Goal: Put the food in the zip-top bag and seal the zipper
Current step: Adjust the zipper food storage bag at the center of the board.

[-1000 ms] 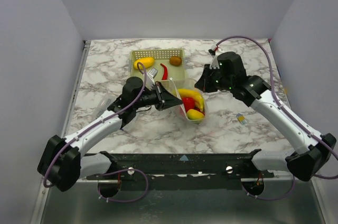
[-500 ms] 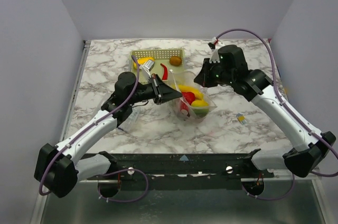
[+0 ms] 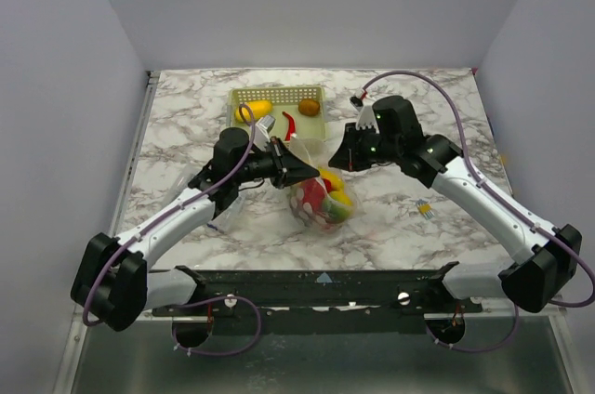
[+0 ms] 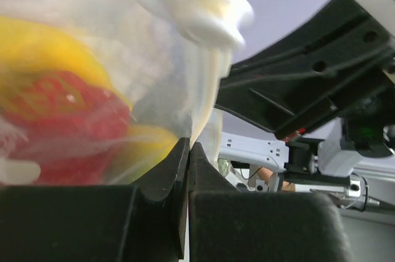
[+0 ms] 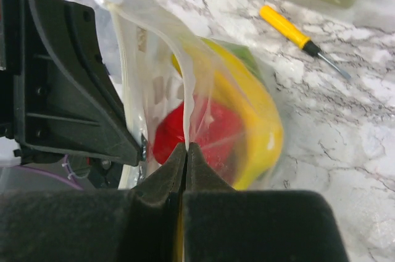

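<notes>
On the marble table [image 3: 186, 143], two arms meet just in front of the yellow-green mesh basket [image 3: 279, 95], with the clear zip-top bag [image 3: 307, 203] hanging between them on the basket's near side. Whether its bottom rests on the table cannot be told. The bag bulges with glossy toy food [image 3: 335, 206] in yellow, red and green. A yellow fruit [image 3: 253, 111], a brown round piece [image 3: 310, 107] and a red chili-shaped piece [image 3: 290, 124] lie in the basket, outside the bag. The left end effector [image 4: 188, 146] has its fingers pressed together on the plastic at the bag's upper edge. The right end effector [image 5: 186, 148] is likewise clamped tight on a fold of the mouth, where the pale zipper [image 5: 184, 114] strip runs up from its tips. Neither one touches any food directly. By the look of it, the closing step is in hand, though the pieces left in the basket suggest loading may not be finished. Sealing would call for drawing the mouth edge taut between the two grips, then pressing along the strip without letting the contents sag out. A small yellow-handled screwdriver [image 5: 287, 27] lies on the table to the near right of the basket, apart from the bag.
</notes>
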